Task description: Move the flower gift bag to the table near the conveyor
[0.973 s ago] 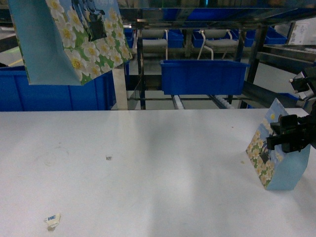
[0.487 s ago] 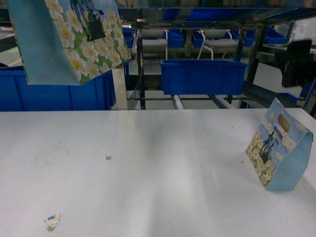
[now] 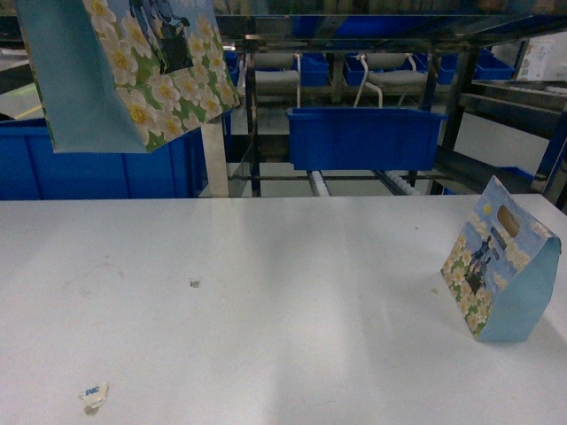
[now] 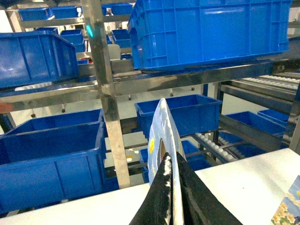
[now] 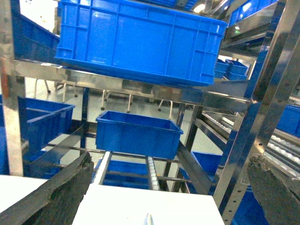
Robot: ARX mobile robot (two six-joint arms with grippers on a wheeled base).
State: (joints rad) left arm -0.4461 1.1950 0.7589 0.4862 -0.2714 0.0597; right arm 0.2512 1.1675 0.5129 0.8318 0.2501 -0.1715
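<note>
Above the white table [image 3: 266, 301], near the conveyor [image 3: 354, 181], the left gripper [image 4: 172, 187] pinches one flower gift bag [image 3: 124, 71] aloft; another bag [image 3: 500, 274] stands delivered, right gripper [image 5: 164, 187] spread.

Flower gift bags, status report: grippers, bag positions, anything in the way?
Left gripper shut on one flower gift bag, held high above the table. Right gripper open, empty. Second bag standing on table's right side. Paper scrap lies front left.

Left gripper [image 4: 172, 187] pinched on a thin bag edge at bottom centre; right gripper [image 5: 173, 187] fingers spread wide
</note>
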